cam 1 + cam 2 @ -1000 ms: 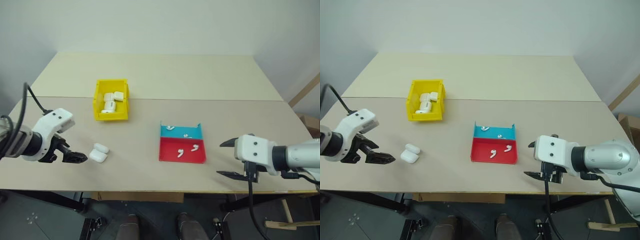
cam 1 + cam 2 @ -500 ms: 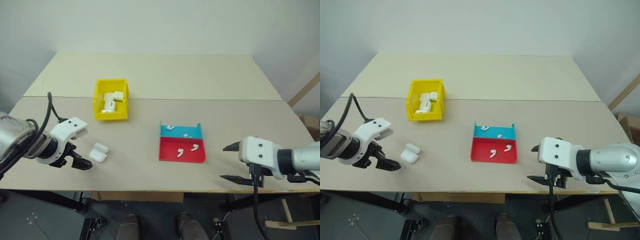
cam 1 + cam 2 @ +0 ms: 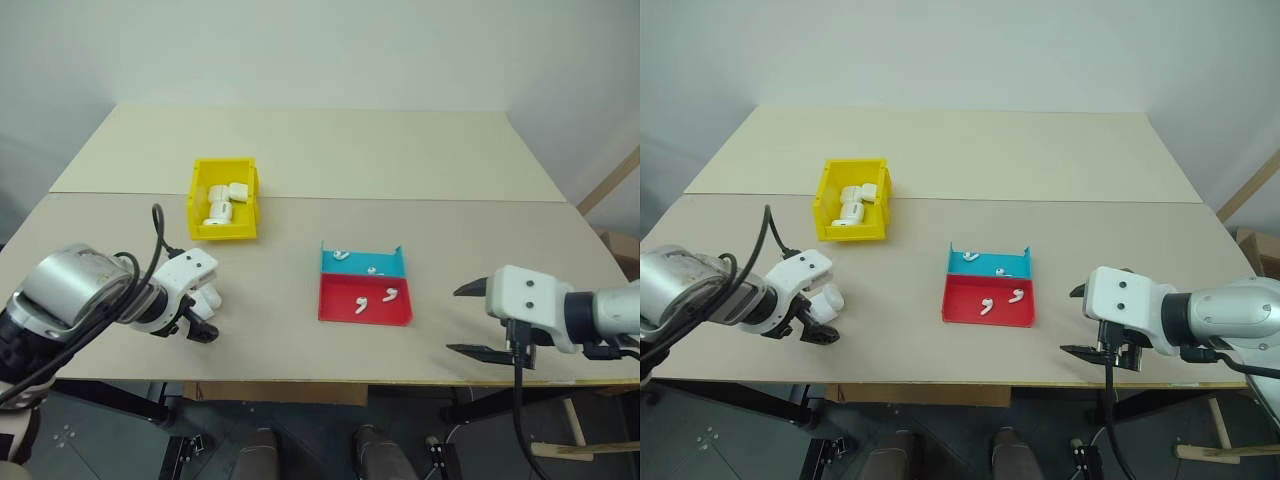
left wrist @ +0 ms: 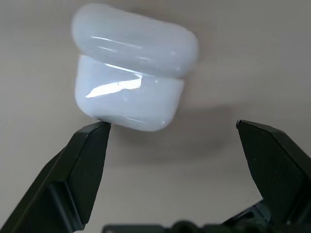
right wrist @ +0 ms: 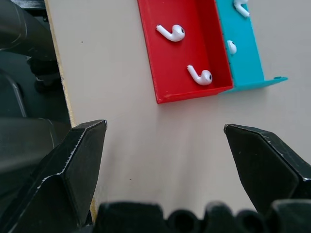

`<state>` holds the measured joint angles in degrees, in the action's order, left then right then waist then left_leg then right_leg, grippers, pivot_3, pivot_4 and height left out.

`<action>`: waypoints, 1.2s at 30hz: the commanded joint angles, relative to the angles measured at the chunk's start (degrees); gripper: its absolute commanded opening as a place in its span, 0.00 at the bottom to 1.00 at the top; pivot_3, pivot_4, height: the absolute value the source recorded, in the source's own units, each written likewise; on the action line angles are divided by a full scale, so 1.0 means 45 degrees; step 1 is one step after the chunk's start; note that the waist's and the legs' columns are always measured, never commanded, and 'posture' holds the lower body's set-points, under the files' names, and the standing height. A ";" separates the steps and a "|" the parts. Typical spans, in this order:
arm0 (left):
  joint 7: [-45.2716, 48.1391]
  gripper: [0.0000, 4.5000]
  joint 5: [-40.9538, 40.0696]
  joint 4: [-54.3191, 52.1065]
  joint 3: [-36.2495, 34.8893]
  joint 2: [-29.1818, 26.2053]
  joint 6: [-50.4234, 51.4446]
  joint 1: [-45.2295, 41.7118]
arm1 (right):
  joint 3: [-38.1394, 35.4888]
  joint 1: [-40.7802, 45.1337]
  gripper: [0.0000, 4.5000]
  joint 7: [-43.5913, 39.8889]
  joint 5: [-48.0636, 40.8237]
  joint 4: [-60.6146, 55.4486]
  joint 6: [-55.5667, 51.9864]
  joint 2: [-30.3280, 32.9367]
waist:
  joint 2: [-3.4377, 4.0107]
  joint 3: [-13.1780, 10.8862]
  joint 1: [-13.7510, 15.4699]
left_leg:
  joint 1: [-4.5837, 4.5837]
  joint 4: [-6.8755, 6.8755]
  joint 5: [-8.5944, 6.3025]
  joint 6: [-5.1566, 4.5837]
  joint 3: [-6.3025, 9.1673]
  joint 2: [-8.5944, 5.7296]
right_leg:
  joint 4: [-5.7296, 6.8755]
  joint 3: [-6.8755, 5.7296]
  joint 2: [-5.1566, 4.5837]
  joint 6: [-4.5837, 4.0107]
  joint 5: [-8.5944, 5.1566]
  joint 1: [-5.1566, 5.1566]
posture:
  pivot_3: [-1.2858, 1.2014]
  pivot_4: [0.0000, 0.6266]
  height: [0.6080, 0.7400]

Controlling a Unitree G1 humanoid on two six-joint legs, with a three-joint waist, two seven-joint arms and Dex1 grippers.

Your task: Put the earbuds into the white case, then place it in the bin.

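The left gripper [image 4: 172,128], fingers apart, hides most of the white case [image 4: 131,73] near the table's [image 3: 300,330] front-left edge. The right gripper [image 3: 478,320] gapes empty over the front-right edge.

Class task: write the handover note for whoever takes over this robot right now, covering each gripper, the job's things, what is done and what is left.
Left gripper: open, empty, fingers around no object yet; one tip is right at the white case, which lies on the table.
Right gripper: open, empty, above the table edge near the red-and-blue tray.
Earbuds: four in the tray, two in the red part, two in the blue.
Bin: yellow, already holding several white cases.
Done: nothing for this case.
Left: load earbuds, then put the case in the bin.
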<state>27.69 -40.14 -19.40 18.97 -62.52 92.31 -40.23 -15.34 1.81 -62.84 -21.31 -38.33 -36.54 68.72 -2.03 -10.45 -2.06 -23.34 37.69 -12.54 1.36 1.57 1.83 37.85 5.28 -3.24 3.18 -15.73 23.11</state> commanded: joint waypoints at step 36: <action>0.8426 1.00 0.7630 0.2973 0.3805 -0.0528 -0.9126 -0.1302 | -0.2020 -0.1186 1.00 0.0039 -0.0619 -0.0940 -0.1230 0.0180 | -0.0001 0.0002 0.0112 | -0.0007 0.0021 -0.0002 -0.0004 -0.0003 -0.0002 | 0.0009 -0.0002 0.0001 0.0005 -0.0003 -0.0005 | 0.52 0.24 1.00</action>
<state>64.08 -8.12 -6.29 36.16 -64.69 52.46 -45.61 -21.87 -3.55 -62.57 -23.75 -41.65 -41.71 68.95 -2.04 -10.44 -1.55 -23.38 37.79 -12.55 1.34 1.56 1.83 37.89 5.27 -3.23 3.20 -15.74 23.09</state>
